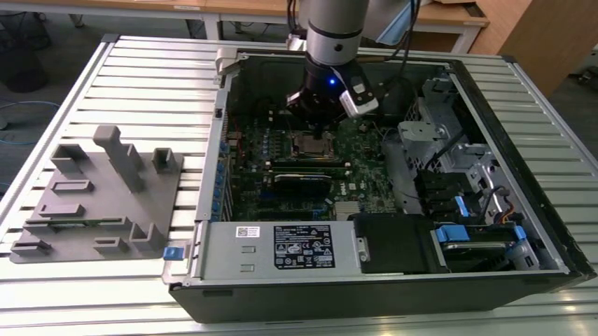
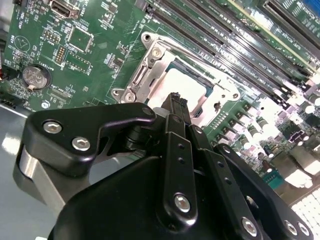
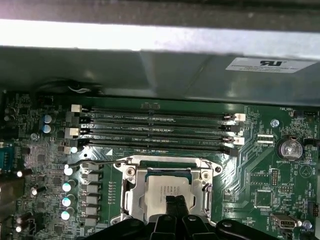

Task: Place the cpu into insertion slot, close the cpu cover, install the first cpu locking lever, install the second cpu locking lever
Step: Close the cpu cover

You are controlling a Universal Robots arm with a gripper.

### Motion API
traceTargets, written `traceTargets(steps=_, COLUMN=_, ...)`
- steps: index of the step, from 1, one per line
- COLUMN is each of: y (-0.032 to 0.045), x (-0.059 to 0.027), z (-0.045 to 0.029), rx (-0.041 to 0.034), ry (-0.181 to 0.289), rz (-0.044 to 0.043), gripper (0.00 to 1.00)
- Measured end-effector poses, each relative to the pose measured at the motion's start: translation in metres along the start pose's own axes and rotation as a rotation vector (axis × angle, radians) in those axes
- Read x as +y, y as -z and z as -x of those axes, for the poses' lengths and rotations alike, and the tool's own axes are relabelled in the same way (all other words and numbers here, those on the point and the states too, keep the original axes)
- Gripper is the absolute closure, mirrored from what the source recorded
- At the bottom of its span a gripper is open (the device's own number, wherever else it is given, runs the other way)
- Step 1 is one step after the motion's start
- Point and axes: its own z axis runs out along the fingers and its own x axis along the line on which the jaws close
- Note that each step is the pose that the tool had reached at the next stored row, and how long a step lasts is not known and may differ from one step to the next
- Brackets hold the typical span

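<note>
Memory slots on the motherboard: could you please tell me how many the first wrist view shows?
4, parallel and side by side: first memory slot nearest the case wall, then second, third, and fourth nearest the cpu cover.

Robotics laboratory bench, exterior view. An industrial robot arm (image 1: pixel 335 28) is seen reaching down into a computer tower (image 1: pixel 374 294) that has been laid on its side and opened (its green motherboard (image 1: pixel 365 150) is exposed). The tower is set on a slatted metal table (image 1: pixel 122 70), beside a grey moulded parts fixture (image 1: pixel 103 196). Wooden desks (image 1: pixel 252 8) and a plain grey floor (image 1: pixel 84 28) are seen behind, as in a shared work room.
</note>
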Motion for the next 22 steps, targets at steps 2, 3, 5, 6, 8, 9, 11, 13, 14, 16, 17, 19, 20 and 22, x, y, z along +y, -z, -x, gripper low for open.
traceTargets(steps=2, y=-0.0006, x=0.0, z=-0.0001, rx=-0.0033, ry=0.0, rz=-0.0035, gripper=0.89)
traceTargets(steps=3, y=-0.001, x=0.0, z=-0.0003, rx=-0.0057, ry=0.0, rz=-0.0051, gripper=0.89)
traceTargets(steps=5, y=-0.0018, x=0.0, z=-0.0004, rx=-0.0093, ry=-0.006, rz=-0.0078, gripper=0.89)
traceTargets(steps=6, y=-0.0022, x=0.0, z=-0.0004, rx=-0.0096, ry=-0.013, rz=-0.0082, gripper=0.89)
traceTargets(steps=8, y=-0.0027, x=-0.0001, z=-0.0005, rx=-0.0099, ry=-0.04, rz=-0.0091, gripper=0.89)
traceTargets(steps=9, y=-0.0028, x=-0.0001, z=-0.0005, rx=-0.01, ry=-0.053, rz=-0.0096, gripper=0.89)
traceTargets(steps=11, y=-0.0028, x=-0.0001, z=-0.0005, rx=-0.01, ry=-0.057, rz=-0.0096, gripper=0.89)
traceTargets(steps=13, y=-0.0029, x=0.0, z=-0.0005, rx=-0.0102, ry=-0.057, rz=-0.0095, gripper=0.89)
traceTargets(steps=14, y=-0.003, x=0.0, z=-0.0006, rx=-0.0102, ry=-0.057, rz=-0.0094, gripper=0.89)
traceTargets(steps=16, y=-0.0033, x=0.0001, z=-0.0024, rx=-0.0106, ry=-0.057, rz=-0.0091, gripper=0.89)
traceTargets(steps=17, y=-0.0034, x=0.0002, z=-0.0039, rx=-0.0108, ry=-0.057, rz=-0.0092, gripper=0.89)
traceTargets(steps=19, y=-0.0037, x=0.0005, z=-0.0082, rx=-0.0119, ry=-0.057, rz=-0.0096, gripper=0.89)
traceTargets(steps=20, y=-0.0039, x=0.0007, z=-0.0105, rx=-0.0124, ry=-0.057, rz=-0.0098, gripper=0.89)
traceTargets(steps=22, y=-0.0044, x=0.0011, z=-0.0151, rx=-0.0136, ry=-0.057, rz=-0.0099, gripper=0.89)
